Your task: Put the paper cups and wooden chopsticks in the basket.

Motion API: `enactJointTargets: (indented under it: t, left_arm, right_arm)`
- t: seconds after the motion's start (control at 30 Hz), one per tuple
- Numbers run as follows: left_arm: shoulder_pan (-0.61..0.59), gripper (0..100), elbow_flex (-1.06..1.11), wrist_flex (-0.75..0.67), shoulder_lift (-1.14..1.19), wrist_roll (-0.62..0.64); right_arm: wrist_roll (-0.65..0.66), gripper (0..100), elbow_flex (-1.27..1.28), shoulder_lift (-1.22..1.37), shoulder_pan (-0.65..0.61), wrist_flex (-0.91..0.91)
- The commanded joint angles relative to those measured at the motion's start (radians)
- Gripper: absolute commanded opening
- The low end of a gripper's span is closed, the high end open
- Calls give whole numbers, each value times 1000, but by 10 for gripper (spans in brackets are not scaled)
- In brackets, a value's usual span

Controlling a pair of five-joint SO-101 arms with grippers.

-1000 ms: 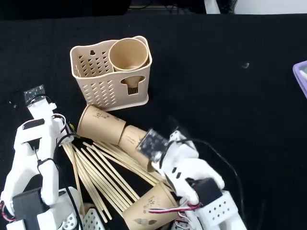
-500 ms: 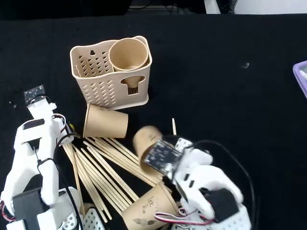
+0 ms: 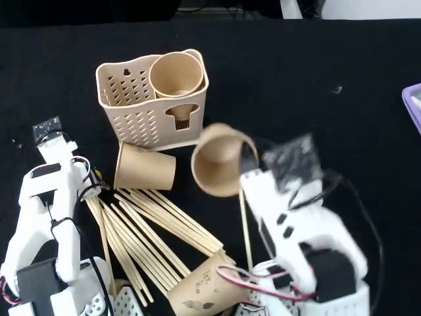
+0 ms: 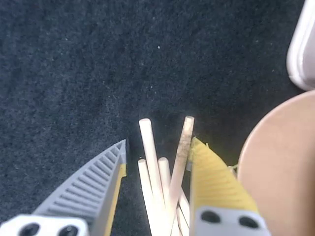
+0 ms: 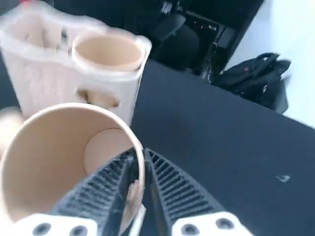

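Note:
A beige slotted basket [image 3: 141, 108] stands at the back left with one paper cup [image 3: 176, 74] upright inside it. My right gripper [image 3: 245, 159] is shut on the rim of a second paper cup [image 3: 217, 161], held tilted in the air just right of the basket; the pinch [image 5: 138, 158] on the cup [image 5: 59, 157] shows beside the basket [image 5: 44, 69]. A third cup [image 3: 145, 168] lies on its side below the basket, and another cup [image 3: 200, 288] lies near the front. Wooden chopsticks [image 3: 151, 230] fan across the cloth. My left gripper [image 4: 159, 143] is open around the chopstick ends [image 4: 147, 142].
A single chopstick [image 3: 245, 220] lies apart beside the right arm. A purple container [image 3: 413, 105] pokes in at the right edge. The black cloth spreads bare to the back right. The lying cup [image 4: 280, 172] sits close beside my left gripper.
My right gripper pulled a cup off the lying pair and lifted it up toward the basket. The remaining lying cup shifted slightly. The left arm stayed still.

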Motion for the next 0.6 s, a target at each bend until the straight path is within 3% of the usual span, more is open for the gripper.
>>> enactJointTargets:
  t: [0.0,0.27,0.57]
  left_arm:
    - [-10,205,-10,-9,-32,0]
    - [-8,205,-10,-9,-32,0]
    - [-8,205,-12,-11,-32,0]
  right_arm:
    - [-135,11,-328,229,11,-29]
    - [-176,11,-878,774,-31,-21]
    - [-170,11,-1259,1239,-86,-12]
